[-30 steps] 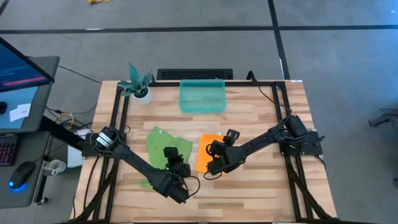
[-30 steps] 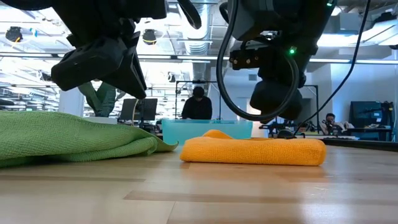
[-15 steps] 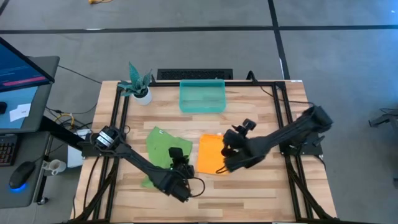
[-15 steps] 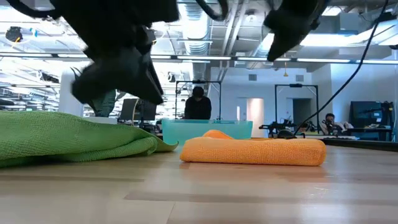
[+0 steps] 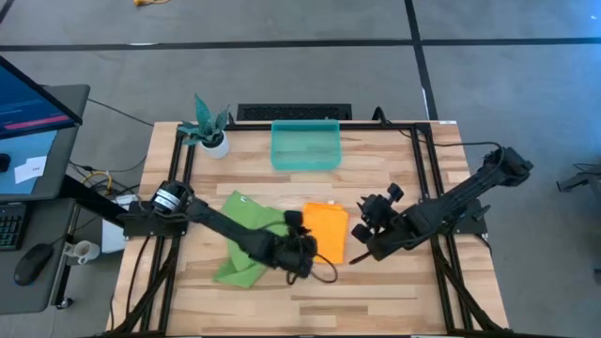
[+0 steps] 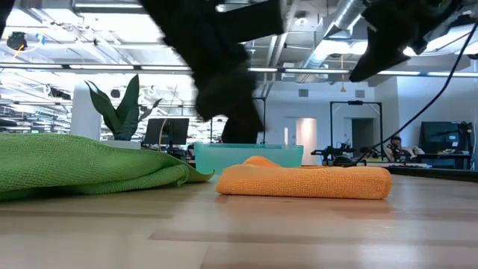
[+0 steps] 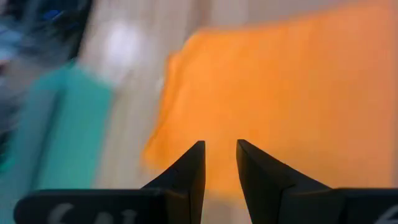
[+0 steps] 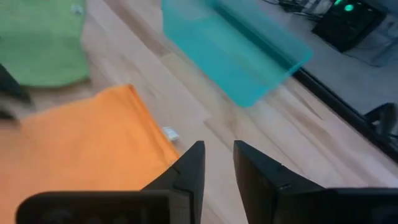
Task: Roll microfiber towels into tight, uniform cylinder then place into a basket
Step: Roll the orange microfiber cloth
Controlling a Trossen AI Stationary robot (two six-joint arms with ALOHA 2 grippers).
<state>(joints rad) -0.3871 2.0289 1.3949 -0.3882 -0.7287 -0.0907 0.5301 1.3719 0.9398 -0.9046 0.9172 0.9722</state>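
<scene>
The orange-yellow towel (image 5: 327,229) lies folded flat at the table's middle; it also shows in the low view (image 6: 306,181) and fills the left wrist view (image 7: 292,93). The lime green towel (image 5: 246,235) lies crumpled to its left, partly under my left arm. The teal bin (image 5: 305,145) stands at the far middle. My left gripper (image 5: 305,250) is partly open and hovers over the orange towel's near left corner (image 7: 219,149). My right gripper (image 5: 364,235) is partly open and empty, raised just right of the orange towel (image 8: 217,149).
A small white pot with a teal plant (image 5: 212,137) stands at the far left corner. Black frame rails (image 5: 178,178) run along the table's left and right sides. Bare wood lies between the towels and the bin and along the near edge.
My left gripper has swung from over the green towel toward the table's right, to the orange towel's near left corner. My right gripper has risen and drawn back toward the right edge, off the orange towel. Both towels lie as before.
</scene>
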